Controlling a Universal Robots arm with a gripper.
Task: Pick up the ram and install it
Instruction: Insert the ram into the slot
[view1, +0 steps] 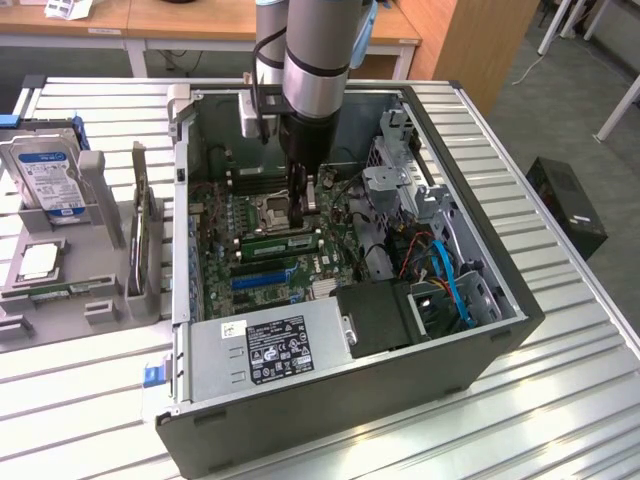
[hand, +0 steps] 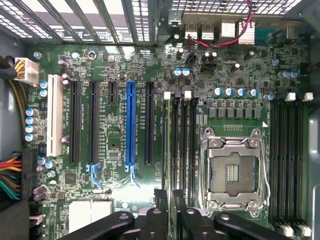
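Exterior view: we see the arm (view1: 315, 60) reaching down into the open PC case (view1: 350, 430) on the bench (view1: 560, 400), gripper (view1: 300, 222) low over the mobo (view1: 225, 270). The ram (view1: 280, 243) stands on edge just beside the CPU socket (view1: 272, 208), right under the gripper; touching or not, can't tell. PSU (view1: 275, 345) in the case & an HDD (view1: 50, 175) off to the exterior view's left show here. Wrist view gives us board detail: blue slot (hand: 130, 122), black memory slots (hand: 182, 145) w/ white clips (hand: 187, 93), the socket's metal frame. Gripper state: we can't tell.
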